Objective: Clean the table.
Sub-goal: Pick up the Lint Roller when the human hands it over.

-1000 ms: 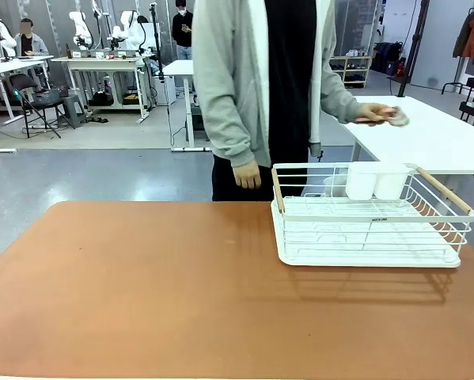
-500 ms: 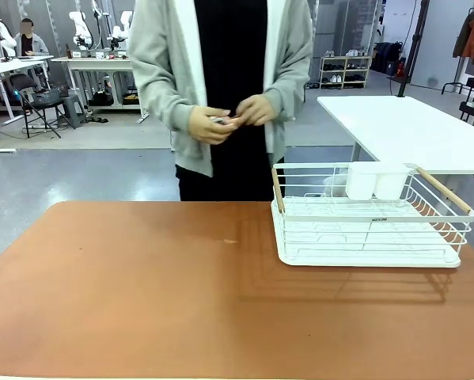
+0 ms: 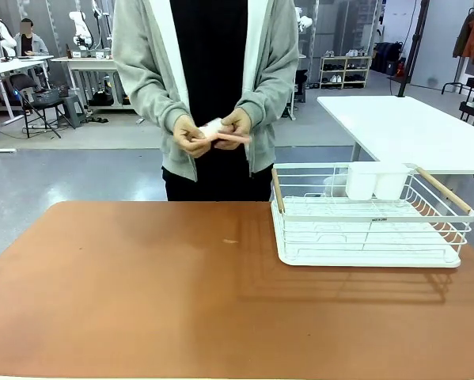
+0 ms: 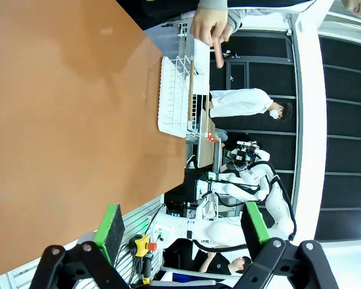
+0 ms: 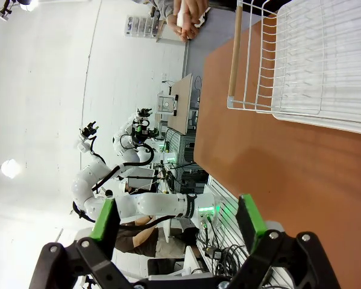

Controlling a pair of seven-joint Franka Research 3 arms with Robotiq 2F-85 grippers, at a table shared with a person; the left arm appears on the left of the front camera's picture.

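Observation:
The table has a smooth reddish-brown top, with a small pale speck near its middle. At the far side a person holds a small pink and white thing in both hands, above the table's far edge. In the left wrist view my left gripper is open and holds nothing, hanging over the table; the person's hand is far off. My right gripper is also open and holds nothing, above the table beside the rack.
A white wire rack with wooden handles and a white cup holder stands on the table's right half. It also appears as the rack and the rack in the wrist views. A plain white table stands behind.
The person turned away from the white table on the right, stepped left, and now holds the small thing in both hands at the table's far edge.

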